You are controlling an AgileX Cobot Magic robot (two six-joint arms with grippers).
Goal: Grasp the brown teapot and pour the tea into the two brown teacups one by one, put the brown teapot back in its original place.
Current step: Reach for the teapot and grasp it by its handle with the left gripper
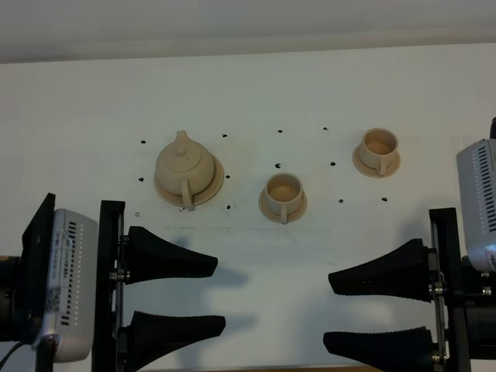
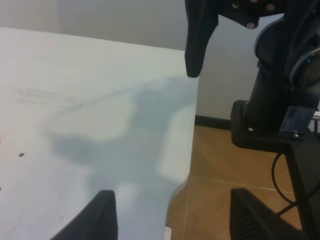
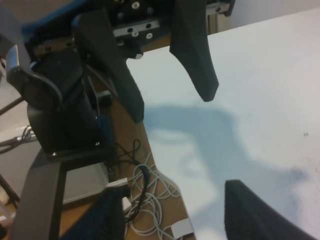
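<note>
The white table [image 1: 256, 93] filled almost the whole exterior high view, with a strip of pale wall [image 1: 232, 23] along the top of the frame. Small black dots [image 1: 279, 165] were scattered across the table's middle band, and faint grey scuffs showed lower down. The brown teapot [image 1: 184, 164] sat left of centre on its wide saucer [image 1: 219, 177], spout toward the upper edge and loop handle toward the lower edge. The middle teacup [image 1: 284, 192] stood just right of it, near the centre, on a small saucer [image 1: 299, 206]. The right teacup [image 1: 379, 147] stood further toward the upper right on a saucer of its own. The two cups were well apart from each other and from the teapot. The left end effector [image 1: 219, 293] lay at the lower left, jaws spread wide and empty, its dark fingers pointing toward the centre and casting soft shadows on the table. The right end effector [image 1: 328, 310] mirrored it at the lower right, equally wide and holding nothing. Both were well clear of the crockery. The left wrist view showed the table's edge, a wooden floor [image 2: 220, 160] beyond it, and a dark skirting [image 2: 212, 121] at the foot of a pale wall. The right wrist view showed a tangle of white cables [image 3: 145, 195] on the floor beside the table.
</note>
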